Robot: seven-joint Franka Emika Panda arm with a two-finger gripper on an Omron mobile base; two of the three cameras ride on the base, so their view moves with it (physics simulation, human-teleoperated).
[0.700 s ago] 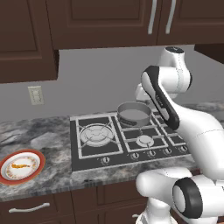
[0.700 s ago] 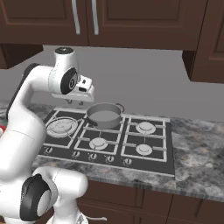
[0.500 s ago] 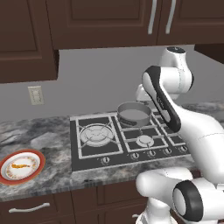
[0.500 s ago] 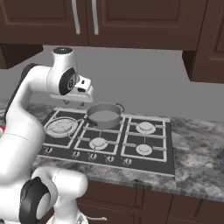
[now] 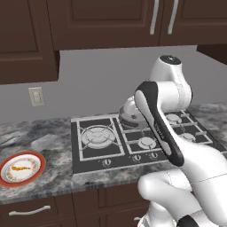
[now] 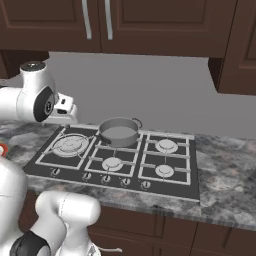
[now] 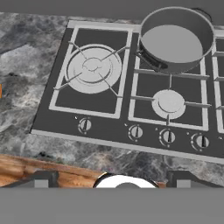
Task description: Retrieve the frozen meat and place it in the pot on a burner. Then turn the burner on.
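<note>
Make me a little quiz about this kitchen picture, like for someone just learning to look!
1. True or false: the pot already has the meat in it.
2. Where does the meat lie? A) on the plate on the counter, left of the stove; B) in the pot; C) on the big ringed burner.
3. Fill the gap: the pot stands on a ____ burner of the stove, next to the big ringed burner.

Key
1. False: the pot looks empty, and the meat is on the plate.
2. A.
3. Back.
</note>
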